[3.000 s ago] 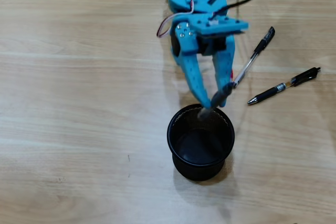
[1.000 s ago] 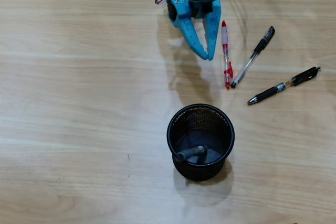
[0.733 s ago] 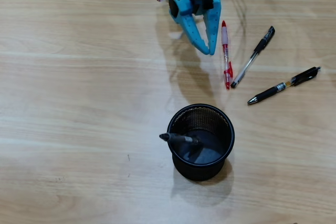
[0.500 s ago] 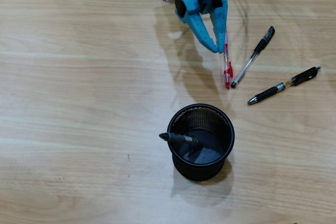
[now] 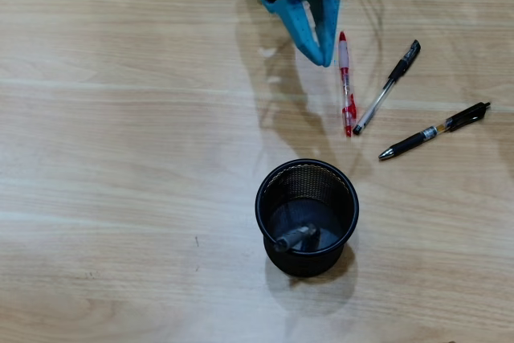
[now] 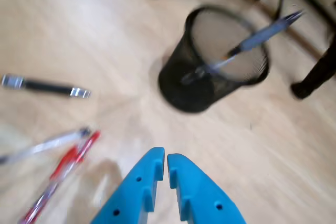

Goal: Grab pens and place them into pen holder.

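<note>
Blue gripper (image 5: 324, 60) hangs pinched closed and empty beside the red pen (image 5: 346, 86) on the table; it looks light, stiff, slippery, so I'd take it mid-barrel for the mesh cup (image 5: 269, 230).

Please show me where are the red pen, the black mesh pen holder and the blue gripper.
Red ballpoint pen with clear barrel (image 5: 345, 78): overhead view, on its barrel.
Round black wire-mesh pen holder (image 5: 265, 184): overhead view, on its rim.
Blue two-finger gripper (image 6: 166, 159): wrist view, between the fingertips.
</note>
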Controlling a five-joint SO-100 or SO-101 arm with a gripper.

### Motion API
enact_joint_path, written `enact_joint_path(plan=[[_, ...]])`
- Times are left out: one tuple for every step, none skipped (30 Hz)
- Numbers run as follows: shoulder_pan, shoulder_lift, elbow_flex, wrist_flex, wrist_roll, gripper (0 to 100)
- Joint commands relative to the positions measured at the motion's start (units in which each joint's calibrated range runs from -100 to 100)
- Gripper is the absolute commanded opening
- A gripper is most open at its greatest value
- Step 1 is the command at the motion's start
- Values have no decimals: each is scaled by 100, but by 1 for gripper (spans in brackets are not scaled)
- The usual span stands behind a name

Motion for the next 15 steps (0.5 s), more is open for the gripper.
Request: enact_joint_path(plan=[[-6,-240,-873,2403,56,2],[-70,-240,-1036,2877,14,2],[-153,-223,-1226,3324,-96,2],[-217,-198,-1407,3807,-253,2],[-281,-181,-1597,4289,-425,2],[-354,-172,-1796,4763,-593,2],[-427,-164,-1977,5164,-745,2],[-518,-155,-2149,5492,-876,2],[-591,-138,-2312,5729,-933,2],[-665,-79,-2456,5948,-1012,2],[-738,32,-2592,6094,-1038,2],[-774,185,-2710,6148,-1064,2],[-784,363,-2800,6148,-1111,2],[-811,575,-2882,6112,-1179,2],[-829,813,-2954,6112,-1284,2]])
